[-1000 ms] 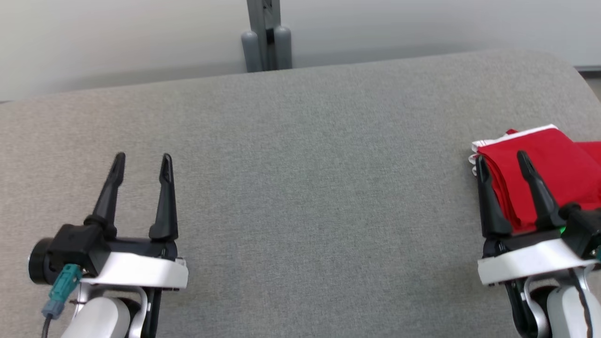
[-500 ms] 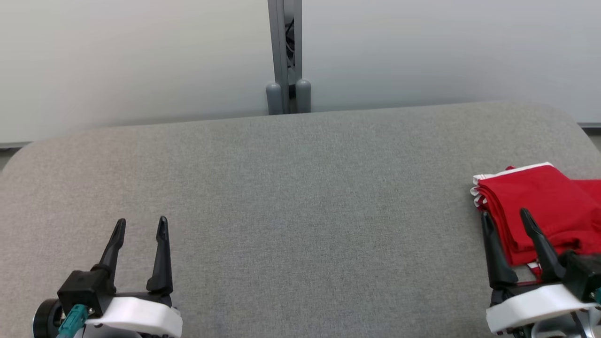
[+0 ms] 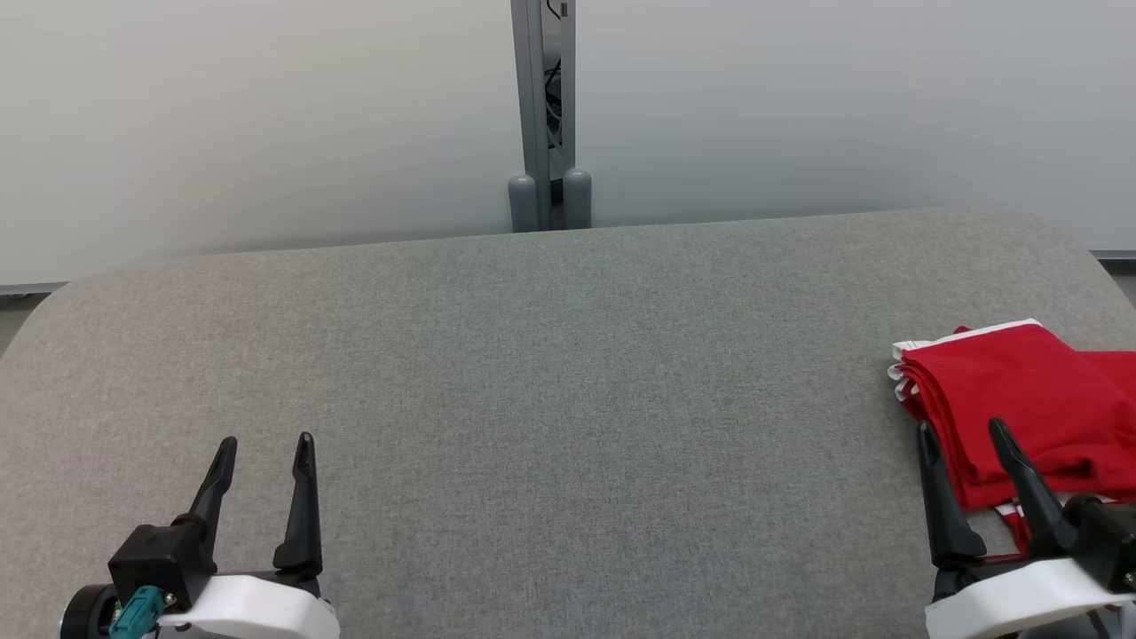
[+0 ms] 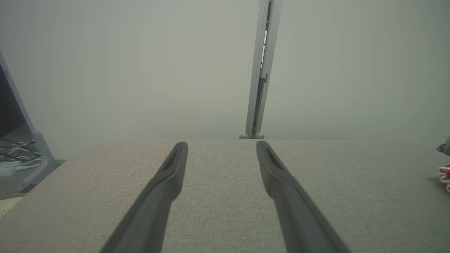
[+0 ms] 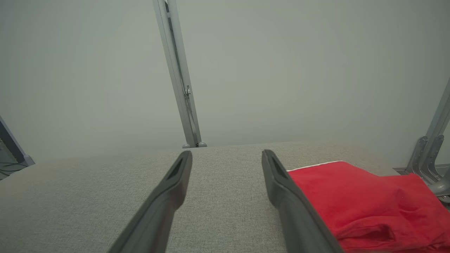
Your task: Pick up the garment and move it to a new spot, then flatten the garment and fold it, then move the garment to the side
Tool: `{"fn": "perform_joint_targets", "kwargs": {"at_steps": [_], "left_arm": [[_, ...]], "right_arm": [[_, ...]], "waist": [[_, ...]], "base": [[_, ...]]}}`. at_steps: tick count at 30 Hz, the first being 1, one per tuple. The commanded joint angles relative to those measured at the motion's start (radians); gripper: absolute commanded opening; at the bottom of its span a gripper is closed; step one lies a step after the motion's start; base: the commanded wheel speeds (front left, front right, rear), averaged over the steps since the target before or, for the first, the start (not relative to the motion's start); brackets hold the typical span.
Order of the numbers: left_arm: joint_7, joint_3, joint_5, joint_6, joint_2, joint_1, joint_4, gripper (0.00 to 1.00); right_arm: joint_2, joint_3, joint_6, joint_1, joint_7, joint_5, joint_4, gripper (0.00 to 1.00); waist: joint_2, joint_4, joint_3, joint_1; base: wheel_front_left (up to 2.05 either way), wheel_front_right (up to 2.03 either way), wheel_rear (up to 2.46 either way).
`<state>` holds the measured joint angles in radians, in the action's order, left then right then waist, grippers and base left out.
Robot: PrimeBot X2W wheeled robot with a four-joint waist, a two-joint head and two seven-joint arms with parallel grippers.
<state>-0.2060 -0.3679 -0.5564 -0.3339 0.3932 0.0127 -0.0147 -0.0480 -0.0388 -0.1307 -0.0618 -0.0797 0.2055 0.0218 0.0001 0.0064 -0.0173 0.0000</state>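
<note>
Surveying the head view first: a grey fabric-covered table (image 3: 568,355) is seen spanning the frame, with a grey upright post (image 3: 543,106) standing behind the middle of its far edge. The left gripper (image 3: 267,439) is recorded at the lower left. Its two dark fingers are set apart, bare table is seen between them, and nothing is held. The right gripper (image 3: 960,424) is recorded at the lower right, its fingers likewise spread and empty. The garment (image 3: 1021,390), red with white trim, is found folded at the table's right side and is cut off by the frame's right edge. Its near left corner is overlapped by the right gripper's fingers in this view; whether contact is made cannot be told.

Left wrist view: the left gripper (image 4: 221,144) is seen with its fingers wide apart above bare table (image 4: 369,182), pointed toward the post (image 4: 262,70). A small red-and-white part of the garment (image 4: 444,174) is noted at the far right edge, well apart from these fingers. Loose cables (image 4: 14,154) are noted at the left, beyond the table's edge.

Right wrist view: the right gripper (image 5: 226,153) is seen with its fingers spread, and only grey table (image 5: 70,196) is seen in the gap. The garment (image 5: 369,196) is located just beside the finger on this view's right, outside the gap, with its edge partly hidden behind that finger. Grey metal brackets (image 5: 427,154) are noted at the far right.
</note>
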Motion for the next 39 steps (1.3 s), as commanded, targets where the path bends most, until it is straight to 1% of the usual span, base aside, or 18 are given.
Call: {"fn": "perform_joint_targets", "kwargs": {"at_steps": [1,15,16,22,30,39], "left_arm": [[0.0,0.004,-0.007,0.005,0.006,-0.006,0.004,1.0],[0.004,0.0,-0.016,0.007,0.009,-0.023,0.017,1.0],[0.003,-0.003,-0.01,0.005,0.002,-0.003,0.019,0.0],[0.003,-0.032,-0.012,0.006,-0.043,0.043,0.067,0.0],[-0.003,-0.02,-0.127,0.057,-0.075,0.036,0.075,0.0],[-0.01,-0.008,-0.245,0.108,-0.109,0.029,0.082,0.0]], "right_arm": [[-0.005,-0.001,0.0,-0.002,-0.001,0.004,0.007,1.0],[-0.005,-0.004,0.0,0.007,-0.006,0.014,0.003,1.0],[0.001,-0.002,0.0,0.0,-0.001,0.014,-0.003,0.0],[0.018,0.008,0.0,-0.03,0.002,0.017,-0.061,0.0],[-0.001,-0.053,0.0,-0.005,0.079,0.178,-0.096,0.0],[-0.016,-0.123,0.0,0.024,0.164,0.333,-0.133,0.0]], "waist": [[-0.0001,-0.001,0.0,0.0],[-0.0001,-0.002,0.003,0.0],[-0.0001,-0.002,0.003,0.0],[-0.0001,-0.002,0.003,0.0],[-0.0001,-0.002,0.005,0.0],[-0.0001,-0.002,0.008,0.0]], "base": [[0.0,0.0,0.0],[0.0,0.0,0.0],[0.0,0.0,0.0],[0.0,0.0,0.0],[0.0,0.0,0.0],[0.0,0.0,0.0]]}}
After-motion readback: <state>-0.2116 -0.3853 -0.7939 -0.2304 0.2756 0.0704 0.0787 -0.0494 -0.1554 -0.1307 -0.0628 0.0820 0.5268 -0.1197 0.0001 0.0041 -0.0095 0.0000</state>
